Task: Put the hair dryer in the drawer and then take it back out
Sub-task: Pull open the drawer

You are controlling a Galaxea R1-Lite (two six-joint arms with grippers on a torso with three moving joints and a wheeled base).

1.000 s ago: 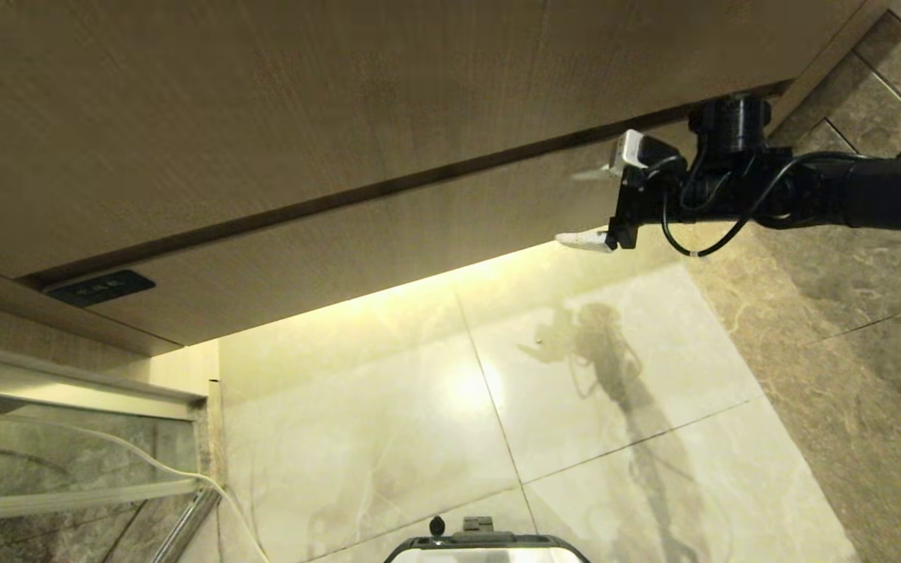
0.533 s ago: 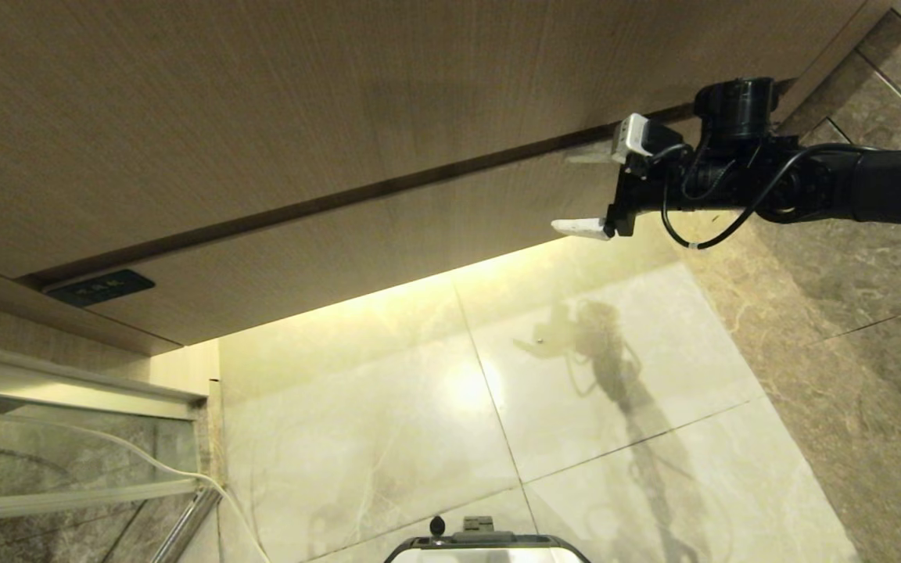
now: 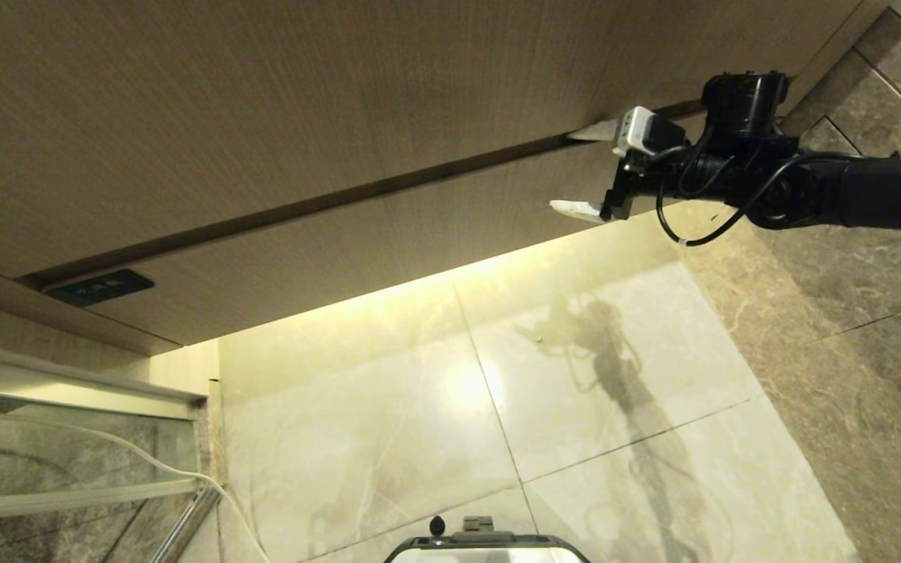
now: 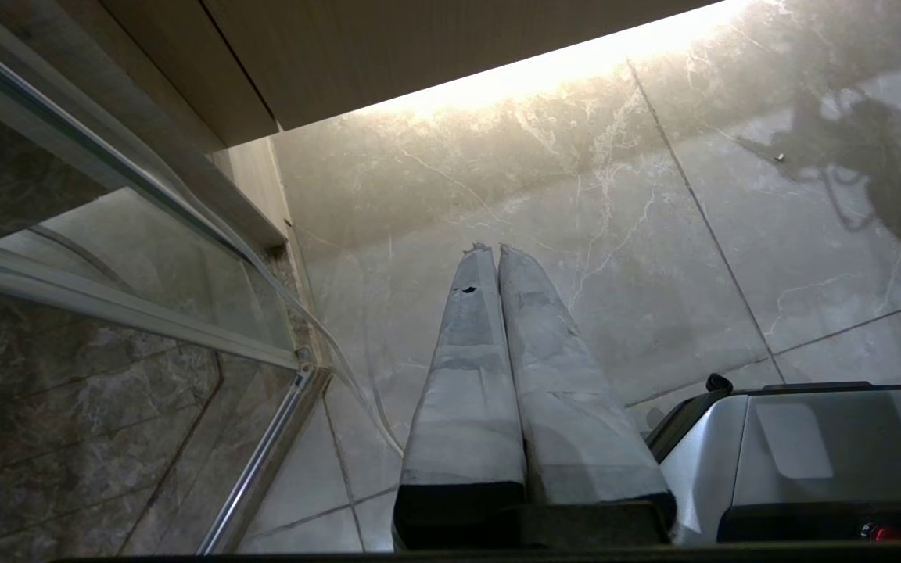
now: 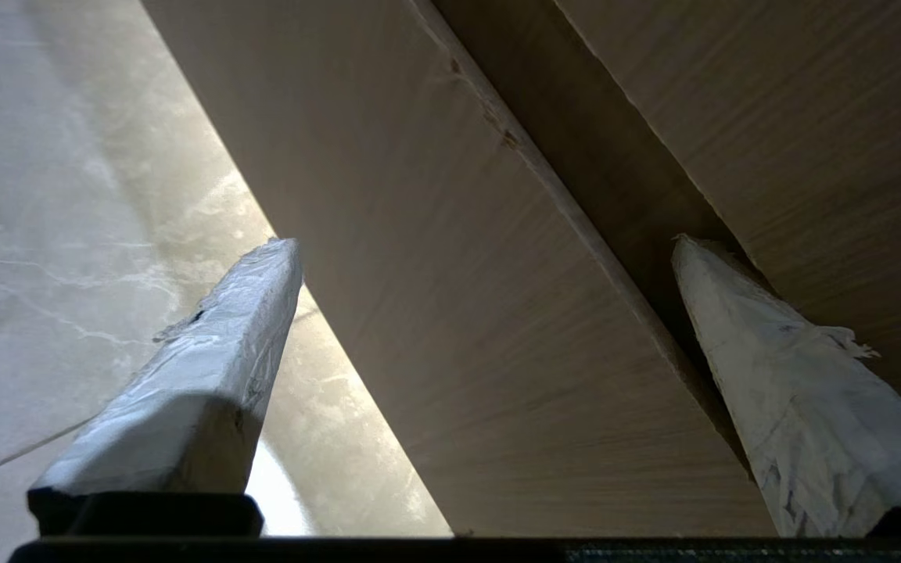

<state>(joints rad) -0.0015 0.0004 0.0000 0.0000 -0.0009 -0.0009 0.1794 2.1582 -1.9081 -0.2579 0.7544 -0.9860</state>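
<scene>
Hair dryer: you see it in no view | wide light wood-grain drawer (image 3: 388,234): shut, nothing stowed yet | right gripper (image 3: 580,170): jaws spread wide, empty, one finger at the drawer's top seam | left gripper (image 4: 489,254): clenched, parked over the floor

The drawer (image 3: 388,242) is shut, its flat front flush under the taller wood panel (image 3: 341,94), leaving only a thin dark seam (image 3: 435,168) across the upper frame. The right claw (image 3: 587,172) stands wide at the upper right, one fingertip (image 3: 587,133) at that seam. Below, the marble floor (image 3: 435,407) lies open; a glass partition (image 3: 67,438) blocks the lower left.
</scene>
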